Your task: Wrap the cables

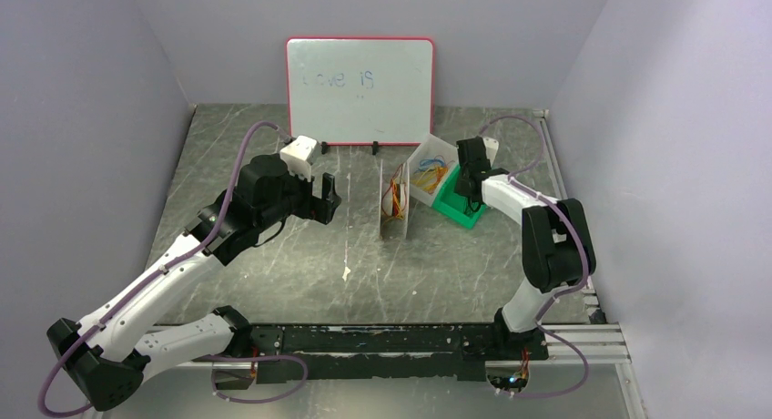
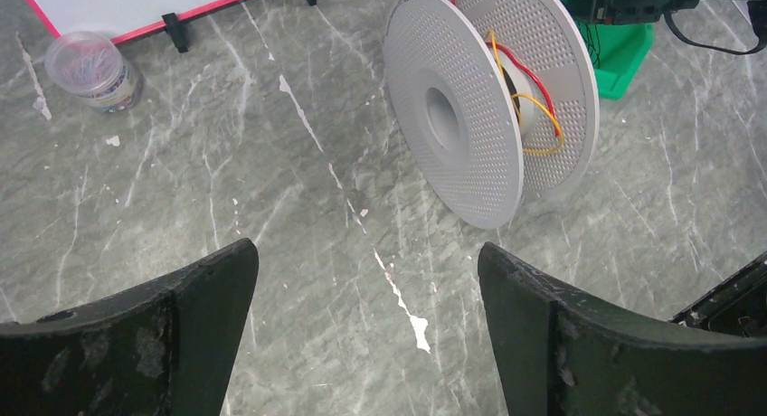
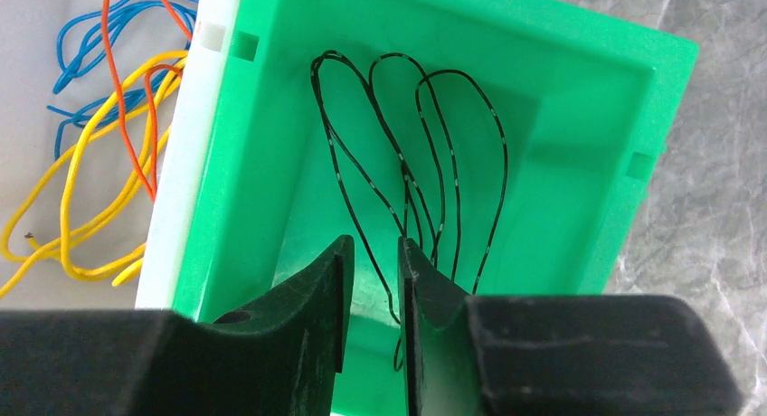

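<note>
**Ana:** The right gripper (image 3: 373,244) is down inside the green bin (image 3: 579,118), and the black cable (image 3: 405,194) is lying on the bin floor right in front of it.

**Ben:** How do the fingers stand?

**Ana:** Close to each other but not together. There's a narrow gap, much wider than the wire, so nothing is clamped. One strand runs down along the inner face of the right-hand finger and into that gap.

**Ben:** And which way does the cable lie?

**Ana:** It's in three long loops stretching straight away from the fingertips toward the far wall. The strands bunch together at the near end, just at the tips. I'd say that bunch is the place to pinch.

**Ben:** What about the left side?

**Ana:** The left gripper (image 2: 366,253) hangs over bare tabletop (image 2: 271,163) with its fingers spread wide and holds nothing. The white spool (image 2: 452,118) stands on edge ahead of it, with red and yellow wire on its core. The bin is beyond the spool, so the right arm is plainly nearer.

**Ben:** And the coloured strands?

**Ana:** The yellow, orange and blue cables (image 3: 65,190) are loose in the white tray next to the bin.
</note>
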